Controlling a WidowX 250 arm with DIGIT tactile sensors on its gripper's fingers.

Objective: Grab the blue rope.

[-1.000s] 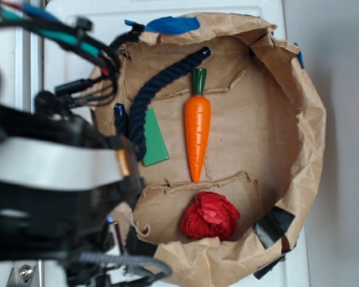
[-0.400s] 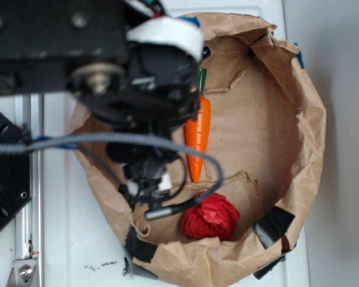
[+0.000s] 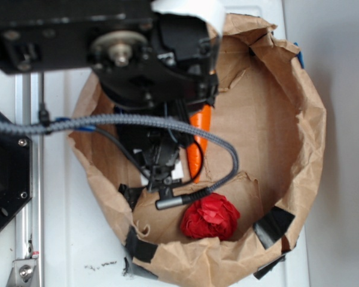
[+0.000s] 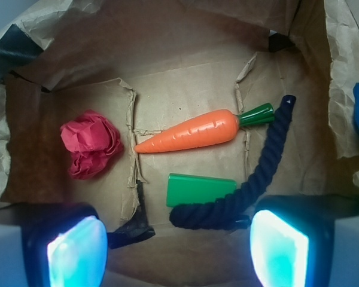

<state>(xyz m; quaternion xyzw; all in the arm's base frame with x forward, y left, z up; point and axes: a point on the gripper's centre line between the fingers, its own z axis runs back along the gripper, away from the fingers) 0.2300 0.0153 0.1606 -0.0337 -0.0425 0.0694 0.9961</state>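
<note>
While tool (image 4: 178,251) hangs spread apart, blue rope (image 4: 251,182) lies on the bag floor, ungripped.

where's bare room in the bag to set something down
Bare paper above the carrot, toward the far wall, and between the red ball and green block. Crowded on the right, where the rope curls round the block and carrot top.
</note>
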